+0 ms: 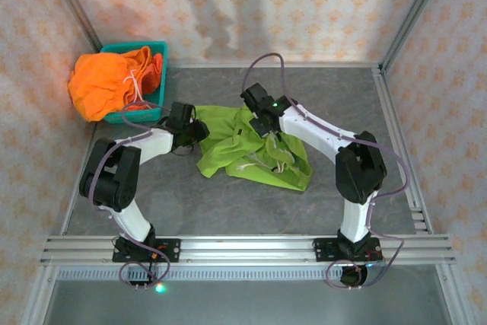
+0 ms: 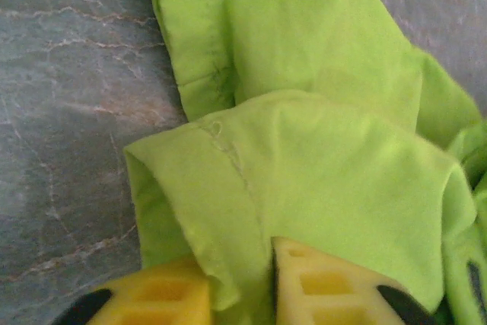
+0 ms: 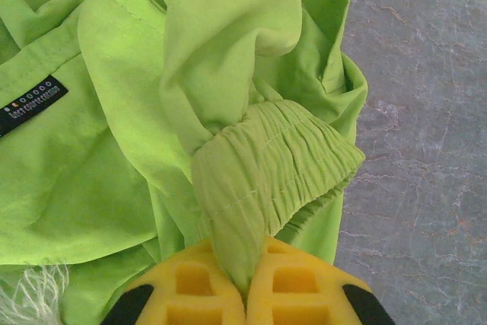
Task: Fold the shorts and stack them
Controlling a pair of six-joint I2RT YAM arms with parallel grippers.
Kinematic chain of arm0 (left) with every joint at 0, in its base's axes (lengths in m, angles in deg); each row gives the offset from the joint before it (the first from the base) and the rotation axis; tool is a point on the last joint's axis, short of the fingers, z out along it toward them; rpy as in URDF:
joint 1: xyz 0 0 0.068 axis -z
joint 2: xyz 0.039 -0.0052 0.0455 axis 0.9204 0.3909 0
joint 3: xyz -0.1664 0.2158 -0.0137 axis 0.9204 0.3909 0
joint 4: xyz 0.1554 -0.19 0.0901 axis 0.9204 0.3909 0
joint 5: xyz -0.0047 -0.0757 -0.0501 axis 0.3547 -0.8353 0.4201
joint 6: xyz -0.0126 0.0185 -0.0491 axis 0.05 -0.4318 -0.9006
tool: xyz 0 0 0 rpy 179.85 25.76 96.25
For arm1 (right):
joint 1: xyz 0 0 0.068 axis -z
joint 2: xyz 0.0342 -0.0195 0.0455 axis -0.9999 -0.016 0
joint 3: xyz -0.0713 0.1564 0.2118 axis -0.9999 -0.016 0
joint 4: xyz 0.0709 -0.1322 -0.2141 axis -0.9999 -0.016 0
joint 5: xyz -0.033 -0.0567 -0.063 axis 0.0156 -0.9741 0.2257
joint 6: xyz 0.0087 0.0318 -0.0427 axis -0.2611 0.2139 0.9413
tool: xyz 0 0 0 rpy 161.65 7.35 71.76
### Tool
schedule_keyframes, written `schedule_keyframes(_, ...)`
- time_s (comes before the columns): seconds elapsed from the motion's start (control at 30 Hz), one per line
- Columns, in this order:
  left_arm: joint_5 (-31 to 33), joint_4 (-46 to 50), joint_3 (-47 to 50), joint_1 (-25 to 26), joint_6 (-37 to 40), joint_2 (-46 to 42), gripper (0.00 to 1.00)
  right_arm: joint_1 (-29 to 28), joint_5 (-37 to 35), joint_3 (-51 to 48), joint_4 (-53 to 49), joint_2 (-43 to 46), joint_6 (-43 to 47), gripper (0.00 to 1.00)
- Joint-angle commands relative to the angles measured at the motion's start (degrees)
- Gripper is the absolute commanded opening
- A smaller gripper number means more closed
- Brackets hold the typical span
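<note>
Grey marbled bench (image 1: 228, 203), patterned walls all round. The lime green shorts (image 1: 251, 150) lie crumpled just right of the teal basket (image 1: 141, 116), and the orange shorts (image 1: 103, 81) are heaped in that basket. Left fingers (image 2: 152, 298) closing on a stitched hem, right fingers (image 3: 293, 287) clamped on the waistband. Spreading step, I'd say; next, draw it taut and lay it flat.

Loose shorts (image 1: 228, 154) lie mid-surface (image 1: 342, 104). Left gripper (image 1: 199, 131) sits at their left edge, right gripper (image 1: 268, 121) over their middle. Basket (image 1: 141, 46) back-left, shorts pile (image 1: 106, 81) in it, spilling over the left rim.
</note>
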Motion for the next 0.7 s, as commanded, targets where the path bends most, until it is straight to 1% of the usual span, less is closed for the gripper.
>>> schedule_keyframes(0.0, 2.4, 3.1, -3.6, -0.1, 1.7, -0.4, 0.03, 1.1, 0.1, -0.4, 0.6, 3.1, -1.4, 0.00)
schedule_keyframes(0.03, 3.4, 4.3, -4.5, -0.2, 2.3, -1.5, 0.00, 1.8, 0.3, -0.3, 0.6, 3.9, -1.6, 0.00)
schedule_keyframes(0.13, 5.7, 8.2, -8.2, -0.3, 4.4, -5.6, 0.00, 4.2, 1.3, 0.0, 0.3, 7.2, -2.0, 0.00)
schedule_keyframes(0.3, 6.6, 17.5, -20.5, -1.2, 9.4, -10.4, 0.00, 8.2, 1.5, 0.3, -0.4, 14.6, -1.3, 0.00)
schedule_keyframes(0.43, 6.0, 24.4, -31.8, -2.7, 12.7, -12.3, 0.00, 11.8, 0.5, -0.7, -0.2, 21.4, -0.7, 0.00)
schedule_keyframes(0.5, 4.7, 26.9, -36.4, -4.0, 13.3, -12.8, 0.00, 13.3, -1.3, -2.0, 0.8, 24.8, 0.2, 0.00)
schedule_keyframes(0.67, 2.4, 31.6, -45.7, -6.8, 14.5, -13.0, 0.00, 14.7, -3.7, -4.8, 2.6, 32.2, 2.1, 0.00)
